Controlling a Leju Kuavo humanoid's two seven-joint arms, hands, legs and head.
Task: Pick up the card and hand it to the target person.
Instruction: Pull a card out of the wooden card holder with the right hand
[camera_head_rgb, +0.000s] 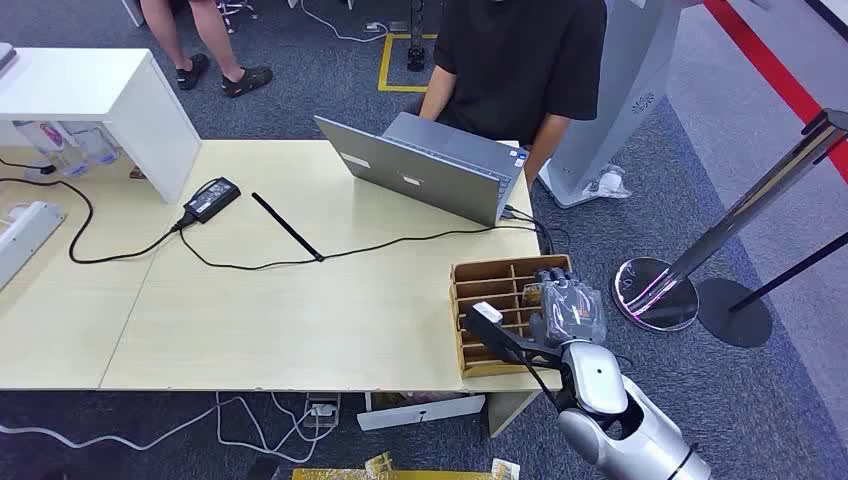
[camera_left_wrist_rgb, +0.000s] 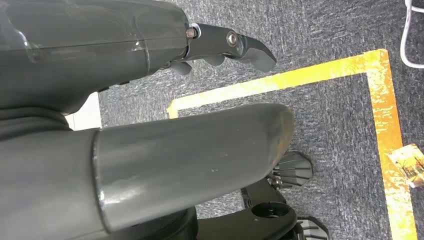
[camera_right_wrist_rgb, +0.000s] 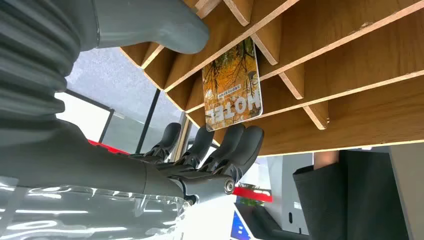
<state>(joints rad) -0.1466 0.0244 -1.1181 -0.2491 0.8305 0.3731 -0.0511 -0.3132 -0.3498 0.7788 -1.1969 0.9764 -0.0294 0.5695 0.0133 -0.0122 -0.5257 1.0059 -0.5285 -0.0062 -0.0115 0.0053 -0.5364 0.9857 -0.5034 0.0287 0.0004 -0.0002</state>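
Card (camera_right_wrist_rgb: 232, 82): upright in a slot of the wooden rack (camera_head_rgb: 480, 275) on the counter (camera_head_rgb: 300, 310), not yet grasped; right hand (camera_head_rgb: 565, 310) over the rack, fingers apparently spread, nothing held; pickup and handover remain.

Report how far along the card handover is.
Done: the right hand has reached the wooden organizer. In hand: its fingers sit close to the hotel card, which stands in a slot, ungripped. Left: grasp, lift, pass to the person behind the laptop.

Right robot hand (camera_head_rgb: 566, 312) reaches forward, fingers (camera_right_wrist_rgb: 235, 145) apart, seemingly empty
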